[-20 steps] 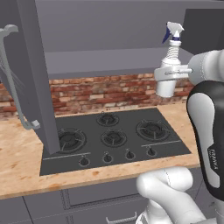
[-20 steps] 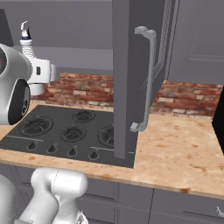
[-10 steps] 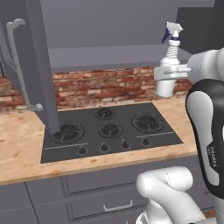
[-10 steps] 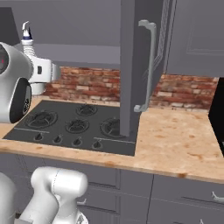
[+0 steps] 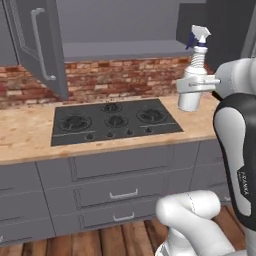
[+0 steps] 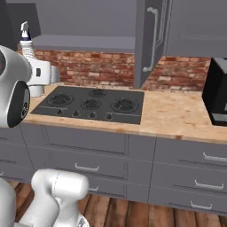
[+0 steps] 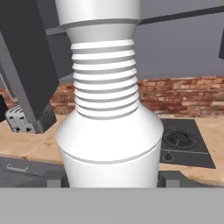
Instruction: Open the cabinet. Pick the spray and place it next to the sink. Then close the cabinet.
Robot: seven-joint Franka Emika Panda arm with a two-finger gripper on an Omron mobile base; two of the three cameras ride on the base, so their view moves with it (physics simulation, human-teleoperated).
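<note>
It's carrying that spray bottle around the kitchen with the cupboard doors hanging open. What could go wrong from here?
1. The spray stands tall in the gripper, held low on its body; a jolt might tip it or let it slip.
2. Both cabinet doors stand open over the counter; the arm or bottle could clip one.
3. No sink is in view, so the carry may be long.

- The wide dark-grey wall cabinet [image 5: 125, 30] with panelled doors stands open above the cooktop. Both doors swing outward, each with a long vertical silver bar handle; its grey shelf floor shows bare.
- The slim pale spray bottle [image 5: 194, 77] with a ribbed neck and blue-and-white nozzle top [image 5: 198, 36] stands upright in the air, off the counter, clamped at its lower body, right of the cabinet opening in the left base view.
</note>
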